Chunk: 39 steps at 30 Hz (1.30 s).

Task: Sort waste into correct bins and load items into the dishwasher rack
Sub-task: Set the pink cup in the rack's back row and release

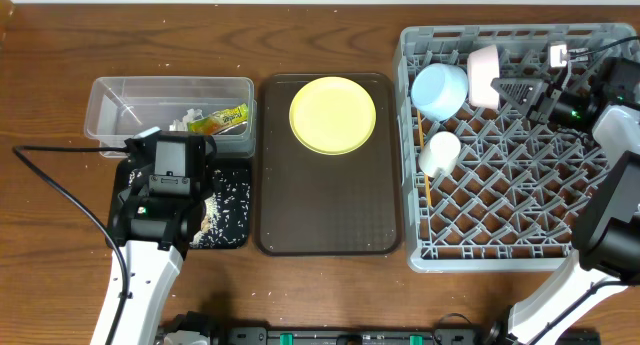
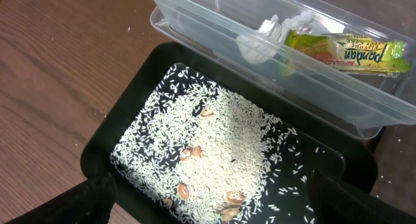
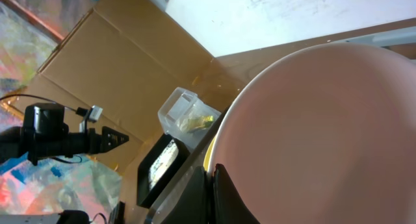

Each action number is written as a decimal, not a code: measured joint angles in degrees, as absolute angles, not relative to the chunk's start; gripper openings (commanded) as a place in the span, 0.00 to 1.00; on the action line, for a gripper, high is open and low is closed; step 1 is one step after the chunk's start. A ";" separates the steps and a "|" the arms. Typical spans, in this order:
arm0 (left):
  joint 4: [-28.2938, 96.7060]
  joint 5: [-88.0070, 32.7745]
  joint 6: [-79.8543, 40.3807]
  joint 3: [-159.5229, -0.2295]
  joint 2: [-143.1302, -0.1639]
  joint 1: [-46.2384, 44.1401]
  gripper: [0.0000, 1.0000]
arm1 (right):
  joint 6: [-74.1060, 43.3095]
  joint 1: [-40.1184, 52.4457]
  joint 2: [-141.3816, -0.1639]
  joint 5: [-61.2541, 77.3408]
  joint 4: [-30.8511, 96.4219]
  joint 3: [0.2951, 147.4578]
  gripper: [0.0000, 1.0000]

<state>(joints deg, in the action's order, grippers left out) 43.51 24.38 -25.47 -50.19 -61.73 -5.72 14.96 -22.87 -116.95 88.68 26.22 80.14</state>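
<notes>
Dark wood bench, seen from above, with a plain wall and cardboard behind in the right wrist view. The left claw (image 2: 214, 197) hangs well above the black tray (image 2: 97, 146) near the bench's left edge, its fingers spread wide at either side and nothing between them. Directly beneath it lie the rice grains (image 2: 221, 139), scattered thick across the tray floor with a few brown scraps among them. Touching the tray's far side is the clear tub (image 1: 110, 90), holding the snack wrapper (image 2: 344, 52) and the tissue (image 2: 260, 42).

The right claw (image 1: 512, 91) is at the far edge of the dishwasher rack (image 1: 520, 215), which fills the bench's right end. Its fingers are drawn nearly together on the rim of the pink bowl (image 1: 484, 75), which stands on edge. Just left of that is the blue bowl (image 1: 440, 90), with the white cup (image 1: 438, 153) nearer the front and the chopsticks (image 1: 424, 190) along the rack's left wall.

Mid-bench, the yellow plate (image 1: 333, 115) sits at the far end of the brown serving tray (image 1: 330, 205).
</notes>
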 measured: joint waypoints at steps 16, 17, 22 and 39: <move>43.51 24.38 -25.47 -50.19 -61.73 -5.72 0.96 | 10.37 -20.99 -114.74 88.42 28.03 80.14 0.01; 43.48 24.38 -25.47 -50.19 -61.73 -5.72 0.96 | 10.59 -20.86 -114.54 88.38 28.86 80.14 0.01; 43.48 24.38 -25.47 -50.19 -61.73 -5.72 0.96 | 16.08 -20.88 -114.34 88.03 35.11 79.81 0.01; 43.48 24.38 -25.47 -50.19 -61.73 -5.72 0.96 | 21.10 -27.66 -113.40 80.01 41.17 76.75 0.01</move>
